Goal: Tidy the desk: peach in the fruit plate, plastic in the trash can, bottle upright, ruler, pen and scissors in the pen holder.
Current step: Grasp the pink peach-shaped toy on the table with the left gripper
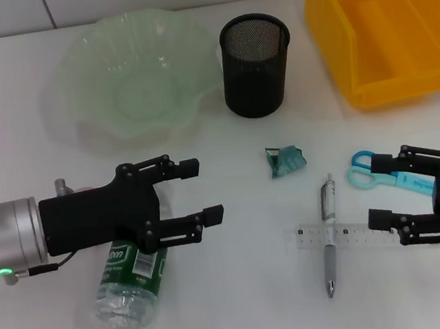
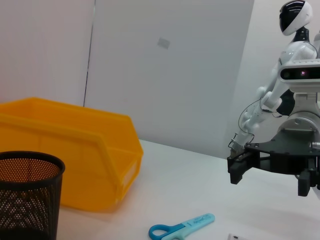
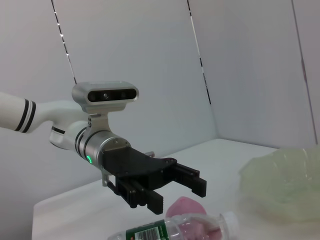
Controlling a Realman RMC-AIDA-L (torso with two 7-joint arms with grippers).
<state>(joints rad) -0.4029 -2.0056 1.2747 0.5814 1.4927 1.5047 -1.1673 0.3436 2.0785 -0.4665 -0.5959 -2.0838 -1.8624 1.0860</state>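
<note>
Clear plastic bottle (image 1: pixel 134 281) lies on its side at seven o'clock on the desk (image 1: pixel 247 307), peach (image 3: pixel 184 207) just behind it. Left gripper (image 1: pixel 194 192) hovers above, wide open and empty; lower squarely before closing. Right gripper (image 1: pixel 379 192) idles open over the scissors (image 1: pixel 375 173).

Your left gripper (image 1: pixel 197 190) hovers just above the bottle (image 1: pixel 132 281), fingers spread wide; far right of the bottle, your right gripper (image 1: pixel 376 192) also gapes open.

desk (image 1: pixel 247 307) | holds: fruit plate (image 1: pixel 84 85), pen holder (image 1: pixel 255 64), trash can (image 1: pixel 332 28), bottle (image 1: pixel 132 283), plastic (image 1: pixel 285 160), pen (image 1: pixel 329 238), ruler (image 1: pixel 307 239), scissors (image 1: pixel 364 170)
</note>
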